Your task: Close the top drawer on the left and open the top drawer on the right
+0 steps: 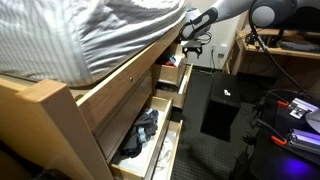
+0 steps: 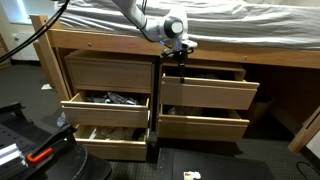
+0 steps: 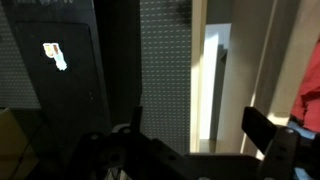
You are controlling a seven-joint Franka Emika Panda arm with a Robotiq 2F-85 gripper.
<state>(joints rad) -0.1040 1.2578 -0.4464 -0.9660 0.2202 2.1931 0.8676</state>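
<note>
A wooden bed frame holds two columns of drawers. In an exterior view the left top drawer looks pushed in. The right top drawer stands pulled out, with dark contents behind its front. My gripper hangs fingers down at the front of the right column, just above the right top drawer's left corner. It also shows far along the bed side in an exterior view, above a pulled-out drawer. In the wrist view the gripper is open, with a pale wooden edge between the fingers.
Lower drawers stand open: one with clothes, one below it and one on the right. The nearest open drawer holds clothes. A black box sits on the floor. Striped bedding overhangs the frame.
</note>
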